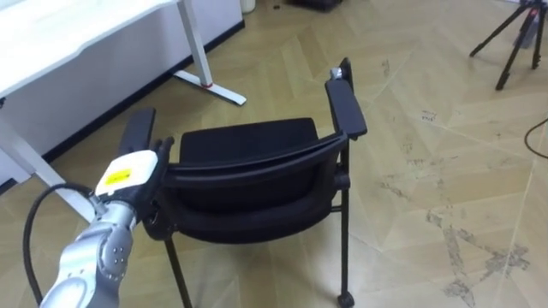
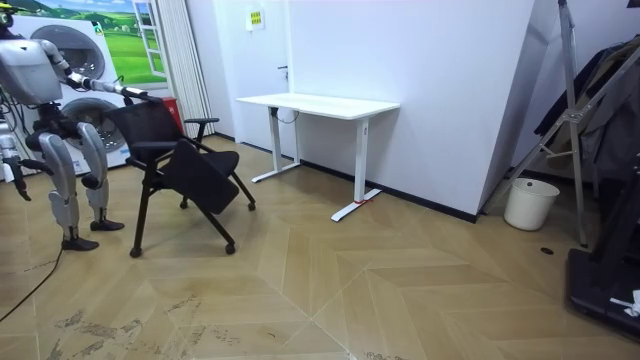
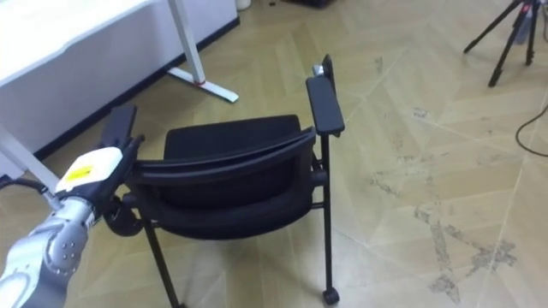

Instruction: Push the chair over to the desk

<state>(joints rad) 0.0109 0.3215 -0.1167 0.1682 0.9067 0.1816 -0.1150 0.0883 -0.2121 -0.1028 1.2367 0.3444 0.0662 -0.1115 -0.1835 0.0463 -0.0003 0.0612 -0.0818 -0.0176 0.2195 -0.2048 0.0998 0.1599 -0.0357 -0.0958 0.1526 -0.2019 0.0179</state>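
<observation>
Black chair (image 1: 248, 162) on the wood floor (image 1: 428, 85), directly before the robot and a little short of the white desk (image 1: 51, 34), backrest toward the robot. Left hand (image 1: 128, 175) set against the left end of the backrest's top rail, touching it; cannot tell whether curled over the rail or merely pressed flat. Right hand (image 2: 18, 188) hanging low at the robot's side in the room view, fingers too small to read.

Likely trouble: contact at one end only, so probably a swing about the far legs instead of a straight roll, with the near armrest (image 1: 139, 128) veering toward the desk's leg (image 1: 195, 47). High on the back as well, so a hard shove liable to tip rather than roll, above all with a castor (image 1: 345, 299) snagged. With loose contact, a slip off the rail.
</observation>
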